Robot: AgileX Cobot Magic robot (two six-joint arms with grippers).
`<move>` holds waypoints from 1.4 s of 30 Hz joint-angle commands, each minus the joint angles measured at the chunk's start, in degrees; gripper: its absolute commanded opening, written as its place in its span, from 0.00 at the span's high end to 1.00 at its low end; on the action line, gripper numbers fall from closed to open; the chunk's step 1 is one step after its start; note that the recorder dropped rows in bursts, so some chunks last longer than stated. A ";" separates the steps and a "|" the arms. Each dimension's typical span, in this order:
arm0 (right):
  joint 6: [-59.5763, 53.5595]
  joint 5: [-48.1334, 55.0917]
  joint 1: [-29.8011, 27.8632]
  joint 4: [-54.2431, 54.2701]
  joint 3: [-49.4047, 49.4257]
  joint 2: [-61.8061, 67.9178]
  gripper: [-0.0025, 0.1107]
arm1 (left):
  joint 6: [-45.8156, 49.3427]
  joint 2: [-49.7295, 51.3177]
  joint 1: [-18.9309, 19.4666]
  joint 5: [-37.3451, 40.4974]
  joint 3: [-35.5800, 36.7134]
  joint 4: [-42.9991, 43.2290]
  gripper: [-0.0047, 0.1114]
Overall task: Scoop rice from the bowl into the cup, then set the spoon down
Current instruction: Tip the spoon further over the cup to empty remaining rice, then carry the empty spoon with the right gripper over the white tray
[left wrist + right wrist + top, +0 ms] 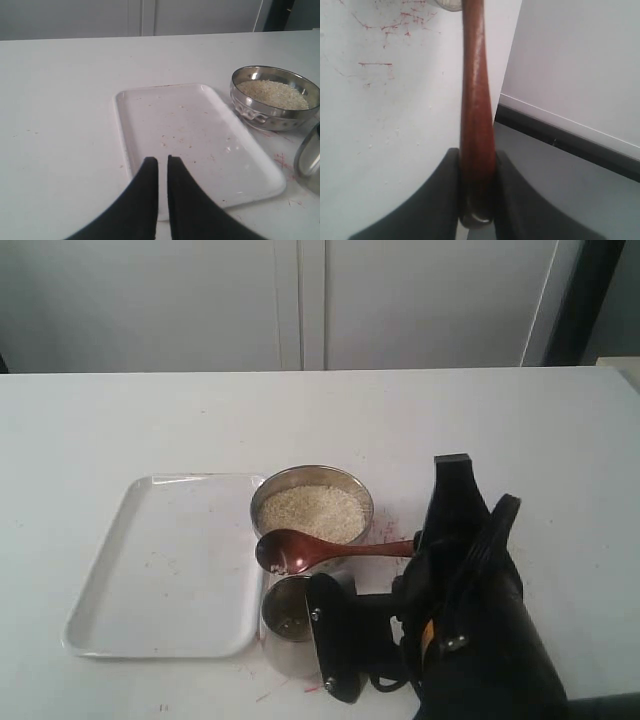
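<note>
The steel bowl (310,473) holds off-white rice (312,512) at the table's middle. Just in front of it stands the steel cup (283,645), partly hidden by my right arm. My right gripper (415,545) is shut on the handle of the reddish-brown wooden spoon (283,552). The spoon is level, its head above the cup's far rim. In the right wrist view the spoon handle (476,100) is clamped in the right gripper (476,155). My left gripper (160,160) is slightly open and empty over the tray's near end, with bowl (265,117), rice (272,94) and cup (310,160) beside it.
A white rectangular tray (150,570), empty but for specks, lies left of the bowl and cup; it also fills the left wrist view as the tray (190,135). Red marks stain the table (390,530) near the bowl. A wall with cabinet doors stands behind the table.
</note>
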 commanded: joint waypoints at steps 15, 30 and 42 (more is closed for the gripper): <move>-0.67 0.44 0.24 -6.66 0.17 -0.18 0.98 | 0.01 0.04 -0.28 -0.21 -0.36 -0.44 0.84; 10.40 0.44 0.24 16.15 -1.50 -1.97 0.98 | 0.01 0.04 -0.28 -0.21 -0.36 -0.44 0.84; 19.51 0.44 -8.45 44.99 -14.99 -14.43 0.98 | 0.01 0.04 -0.28 -0.21 -0.36 -0.44 0.84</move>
